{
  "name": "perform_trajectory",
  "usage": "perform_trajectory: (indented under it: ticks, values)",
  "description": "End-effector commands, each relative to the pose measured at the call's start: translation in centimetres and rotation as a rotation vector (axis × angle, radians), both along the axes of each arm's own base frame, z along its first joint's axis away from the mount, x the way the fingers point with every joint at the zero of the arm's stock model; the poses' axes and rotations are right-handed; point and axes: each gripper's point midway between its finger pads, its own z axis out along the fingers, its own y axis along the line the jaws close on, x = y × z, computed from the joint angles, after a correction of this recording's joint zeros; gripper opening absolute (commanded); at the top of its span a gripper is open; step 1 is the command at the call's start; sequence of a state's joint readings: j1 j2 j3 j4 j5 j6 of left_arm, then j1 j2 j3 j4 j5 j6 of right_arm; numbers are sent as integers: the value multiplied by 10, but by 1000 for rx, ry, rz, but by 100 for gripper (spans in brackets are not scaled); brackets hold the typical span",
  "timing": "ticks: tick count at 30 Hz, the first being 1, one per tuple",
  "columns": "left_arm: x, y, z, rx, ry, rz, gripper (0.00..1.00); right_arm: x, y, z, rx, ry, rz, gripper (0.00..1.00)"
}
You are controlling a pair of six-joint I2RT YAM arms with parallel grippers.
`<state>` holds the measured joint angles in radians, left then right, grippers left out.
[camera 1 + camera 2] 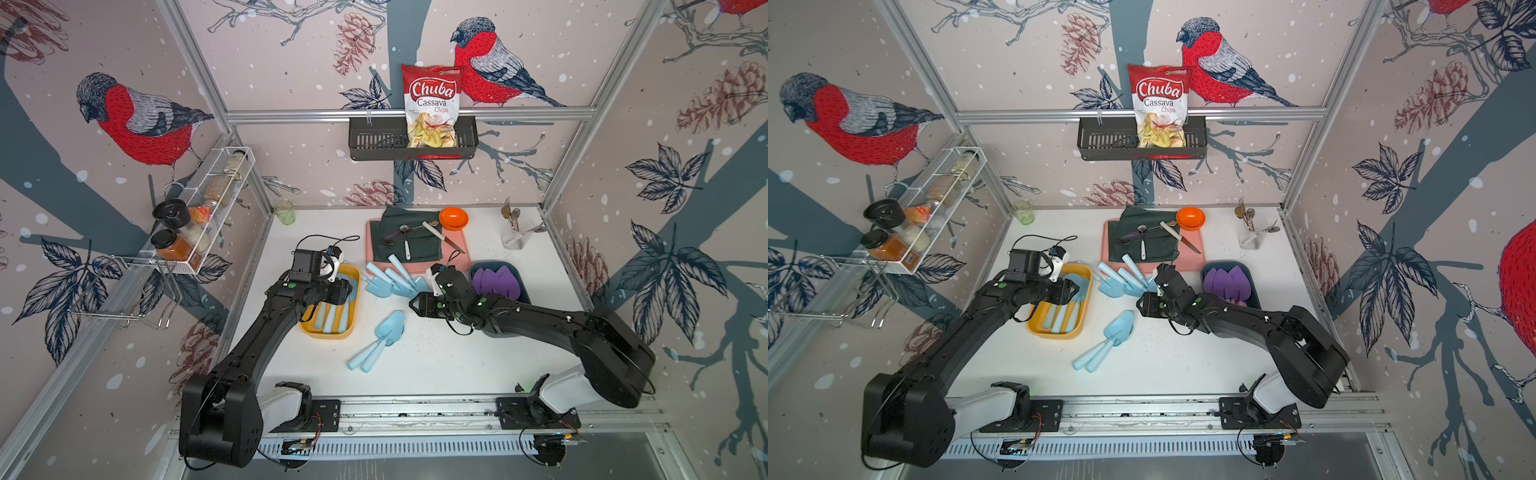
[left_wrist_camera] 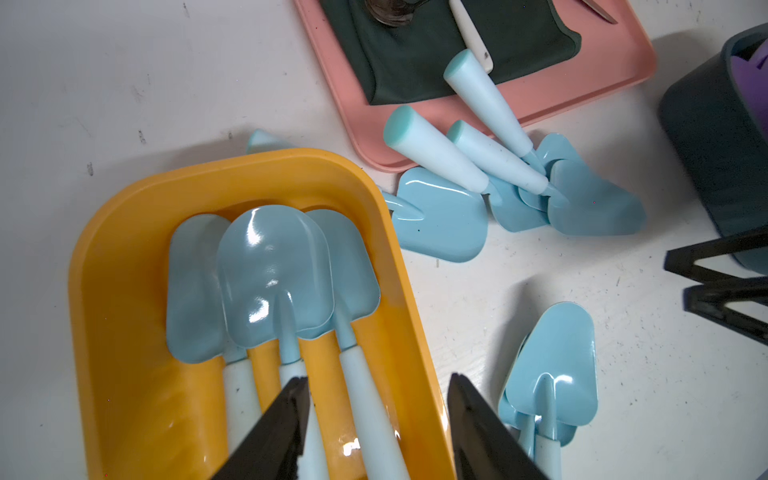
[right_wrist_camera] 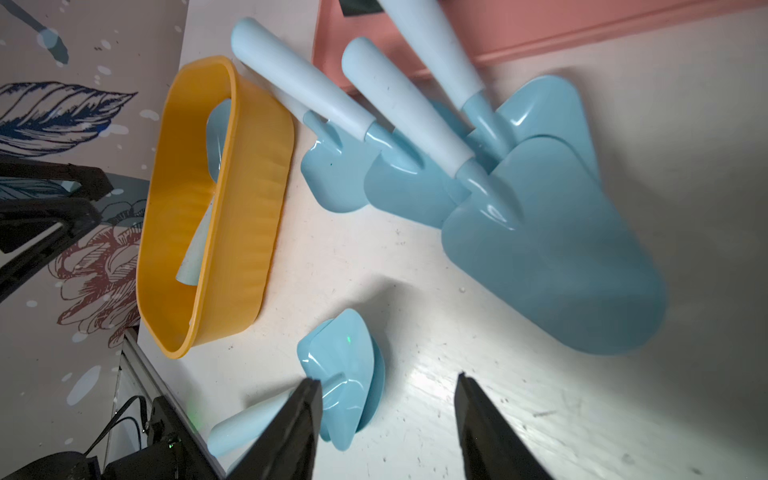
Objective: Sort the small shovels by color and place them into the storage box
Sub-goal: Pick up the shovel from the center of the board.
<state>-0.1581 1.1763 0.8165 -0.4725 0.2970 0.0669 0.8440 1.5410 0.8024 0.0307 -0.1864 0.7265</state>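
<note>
Scuffed white tabletop (image 2: 623,332) bears glossy blue shovels (image 2: 440,212) (tapered matte handles).

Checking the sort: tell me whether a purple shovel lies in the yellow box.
No, the yellow plastic box shows only light blue shovels.

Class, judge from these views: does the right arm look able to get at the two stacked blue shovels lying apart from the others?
Probably yes: the right gripper hangs open and empty just beside the two blue shovels, with only bare table between.
</note>
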Motion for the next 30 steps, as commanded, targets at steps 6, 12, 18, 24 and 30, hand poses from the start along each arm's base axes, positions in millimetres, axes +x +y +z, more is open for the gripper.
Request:
perform_trajectory:
  ticks: [6, 12, 18, 24, 30]
  values:
    - [2, -4, 19, -13, -105, -46, 60, 0, 41, -26, -21, 38, 151, 53]
    - [2, -3, 19, -9, -105, -43, 61, 0, 46, -45, -59, 66, 179, 42]
    - [1, -4, 19, -12, -105, -46, 61, -4, 46, -45, -54, 76, 192, 29]
    - [1, -3, 20, -10, -110, -43, 62, -9, 49, -39, -26, 87, 218, 11]
    - [-1, -5, 22, -17, -118, -54, 62, -7, 49, -17, -3, 41, 216, 0]
